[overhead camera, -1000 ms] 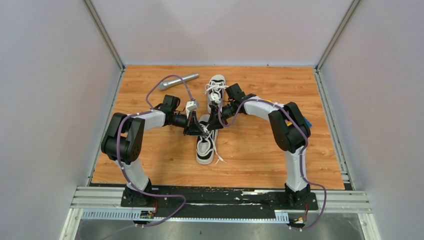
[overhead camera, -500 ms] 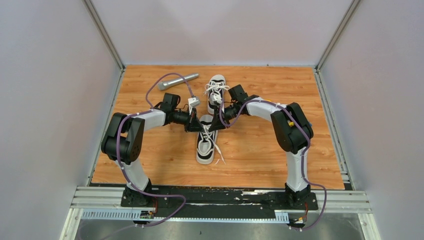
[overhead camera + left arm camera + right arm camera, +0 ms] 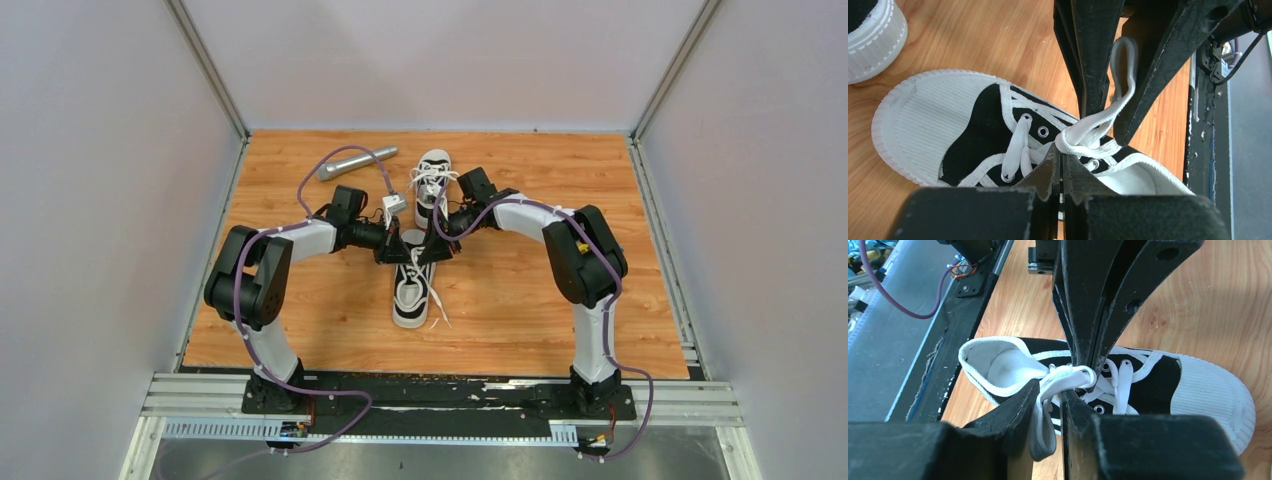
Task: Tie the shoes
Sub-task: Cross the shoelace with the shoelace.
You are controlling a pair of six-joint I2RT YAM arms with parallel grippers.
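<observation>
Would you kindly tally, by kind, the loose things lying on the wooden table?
Sneakers: 2 (near sneaker, far sneaker)
Grey cylinder: 1
Total: 3

No legible text, labels, numbers anywhere

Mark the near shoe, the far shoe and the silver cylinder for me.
near shoe [image 3: 408, 298]: top view, heel end.
far shoe [image 3: 433, 162]: top view, far end.
silver cylinder [image 3: 355, 162]: top view, mid-body.
</observation>
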